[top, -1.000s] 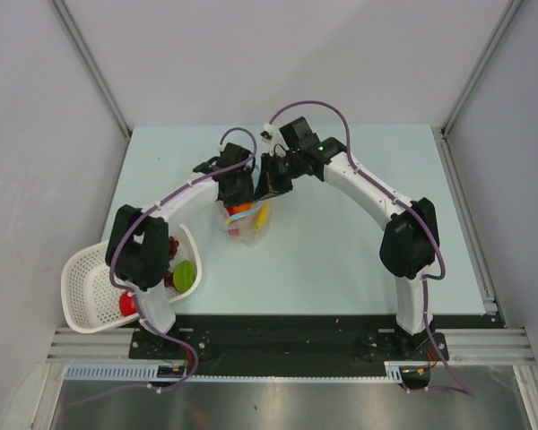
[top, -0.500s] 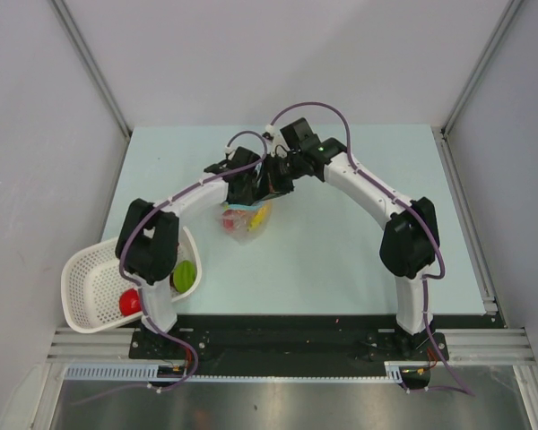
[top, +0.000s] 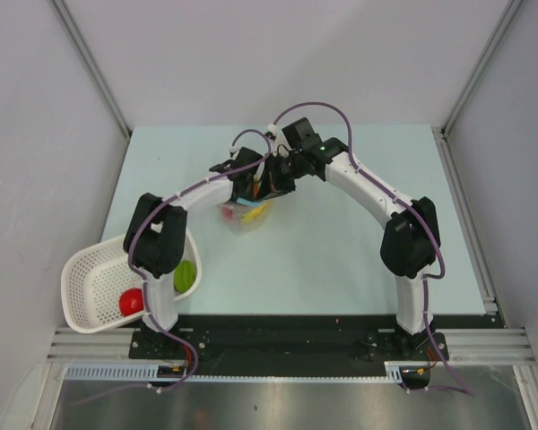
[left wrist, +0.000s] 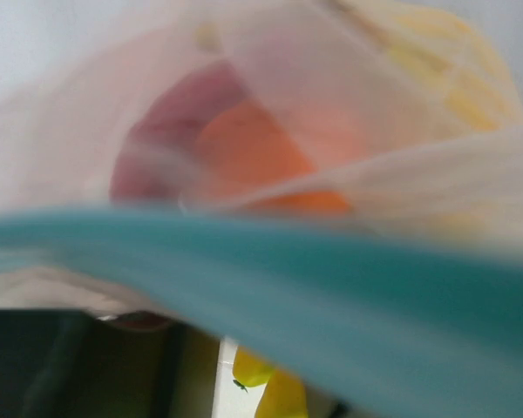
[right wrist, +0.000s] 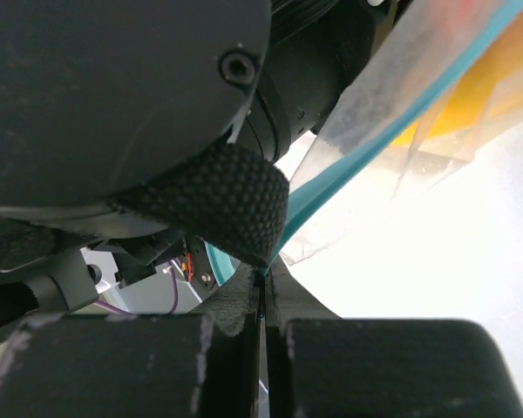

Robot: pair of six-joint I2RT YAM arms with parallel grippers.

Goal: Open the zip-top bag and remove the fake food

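Zip-top bag [top: 242, 218] stood mid-table, mouth up between both arms. Right gripper [right wrist: 263, 274] pinched tight on its teal strip [right wrist: 366, 148], likely anchoring one lip. Left gripper [top: 248, 181] crowded the mouth, its grip impossible to tell. Orange ball [left wrist: 261, 157] waited inside.

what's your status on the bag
Right gripper shut on zip-top bag at teal strip. Left gripper at bag mouth, grip unclear. Some fake food inside bag. No obstruction seen.
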